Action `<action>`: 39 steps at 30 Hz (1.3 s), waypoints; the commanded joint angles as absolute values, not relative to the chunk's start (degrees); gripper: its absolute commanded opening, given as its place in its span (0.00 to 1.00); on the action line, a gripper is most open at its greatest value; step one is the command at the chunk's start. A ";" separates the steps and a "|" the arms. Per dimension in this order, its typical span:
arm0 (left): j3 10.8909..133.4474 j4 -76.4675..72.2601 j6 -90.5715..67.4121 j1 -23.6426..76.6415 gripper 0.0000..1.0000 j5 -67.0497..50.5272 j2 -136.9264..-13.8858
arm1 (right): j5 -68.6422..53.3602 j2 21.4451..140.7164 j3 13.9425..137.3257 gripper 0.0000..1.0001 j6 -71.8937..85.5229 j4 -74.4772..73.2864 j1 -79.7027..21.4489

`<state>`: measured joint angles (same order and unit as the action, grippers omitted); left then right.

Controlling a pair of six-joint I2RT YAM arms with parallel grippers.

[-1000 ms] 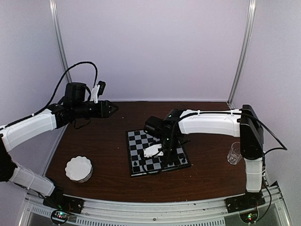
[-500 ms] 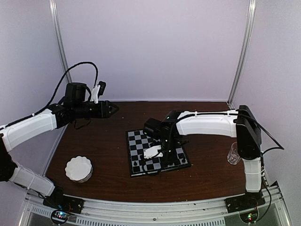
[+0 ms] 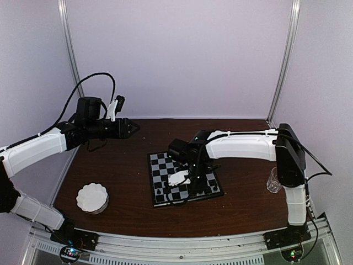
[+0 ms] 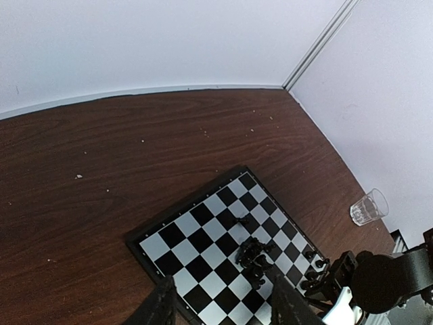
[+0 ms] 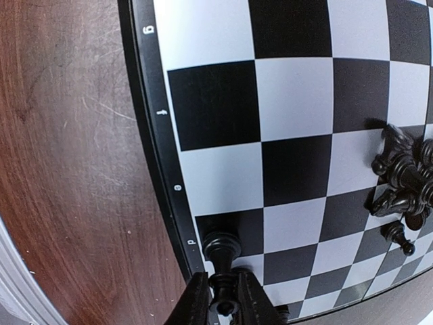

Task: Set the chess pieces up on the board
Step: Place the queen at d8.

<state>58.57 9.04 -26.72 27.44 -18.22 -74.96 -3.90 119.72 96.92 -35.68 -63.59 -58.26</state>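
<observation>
"Right wrist view: what is the right gripper (image 5: 222,306) doing?"

"I see its fingers (image 5: 198,301) drawn in close on either side of one black piece (image 5: 220,252); they pinch its upper part; the piece stands upright on a dark square at the rim of the board (image 5: 291,88), beside the letter d."

"And the other chess pieces (image 5: 402,179)?"

"Several huddle in a knot nearer the board's middle, touching one another; a small pawn (image 5: 398,237) stands just beside them; from the left wrist I make out a lone piece (image 4: 240,220) apart from the knot; a few more sit along the board's edge, too small for me to name."

"Your left gripper (image 4: 223,308)?"

"It hangs above the table (image 3: 132,165), well apart from the board; its fingers are spread with nothing between them; a glass (image 3: 274,179) stands off the board's right side; a white dish (image 3: 92,197) lies at the near left."
</observation>
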 commanded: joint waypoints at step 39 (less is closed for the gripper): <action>58.71 6.80 -27.42 27.51 0.48 -20.56 -75.51 | -3.69 121.19 99.51 0.19 -34.65 -63.86 -58.62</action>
<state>58.57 9.04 -27.00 27.44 -19.70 -75.18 -3.99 120.79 98.30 -35.24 -63.29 -58.26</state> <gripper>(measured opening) 0.483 0.169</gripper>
